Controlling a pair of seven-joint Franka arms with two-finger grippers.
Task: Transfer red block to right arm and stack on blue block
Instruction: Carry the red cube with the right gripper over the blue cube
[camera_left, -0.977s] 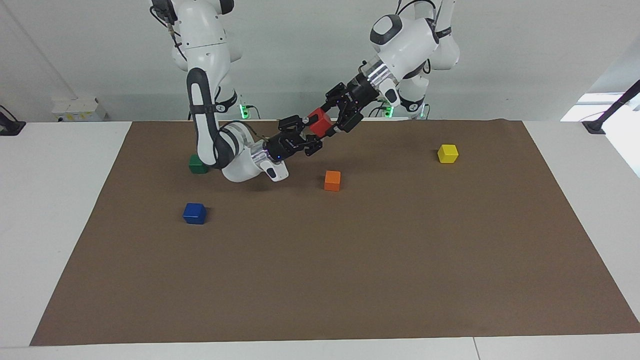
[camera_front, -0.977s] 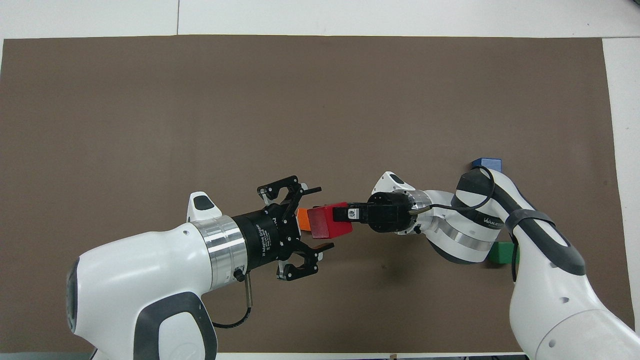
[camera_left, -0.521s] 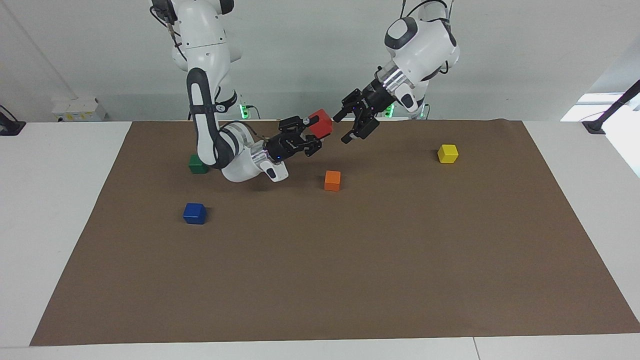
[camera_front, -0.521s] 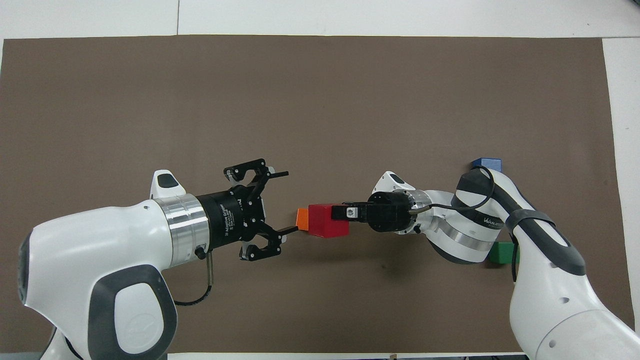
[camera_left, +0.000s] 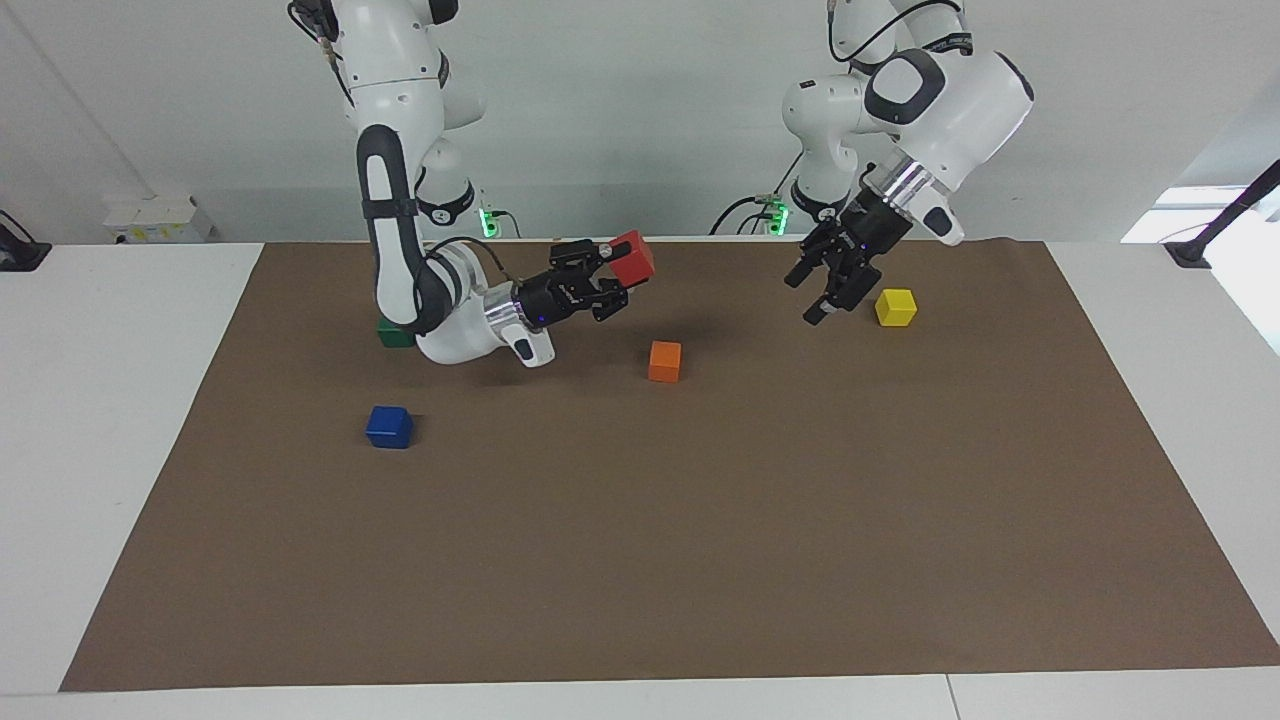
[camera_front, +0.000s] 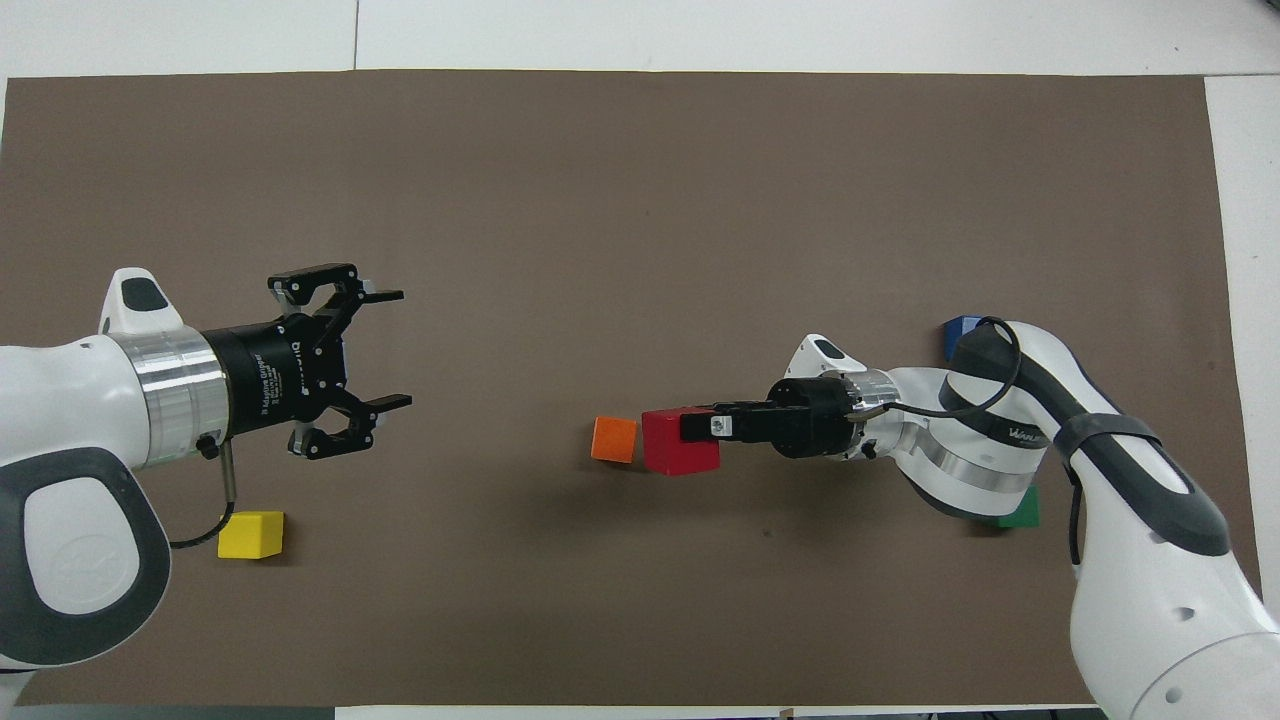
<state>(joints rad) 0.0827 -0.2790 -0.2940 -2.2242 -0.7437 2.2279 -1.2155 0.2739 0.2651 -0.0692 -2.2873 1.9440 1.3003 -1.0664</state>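
The red block (camera_left: 633, 257) (camera_front: 680, 441) is held in the air by my right gripper (camera_left: 622, 270) (camera_front: 692, 432), which is shut on it over the mat beside the orange block. The blue block (camera_left: 389, 427) sits on the mat toward the right arm's end; in the overhead view the blue block (camera_front: 960, 327) is partly covered by the right arm. My left gripper (camera_left: 812, 297) (camera_front: 402, 348) is open and empty, raised over the mat beside the yellow block, well apart from the red block.
An orange block (camera_left: 664, 361) (camera_front: 613, 439) lies mid-mat beside the held block. A yellow block (camera_left: 895, 307) (camera_front: 251, 534) lies toward the left arm's end. A green block (camera_left: 392, 333) (camera_front: 1020, 512) sits half hidden by the right arm. A brown mat (camera_left: 700, 550) covers the table.
My left gripper has drawn back toward its own end, to beside the yellow block. My right gripper keeps the red block, shifted slightly toward its own end.
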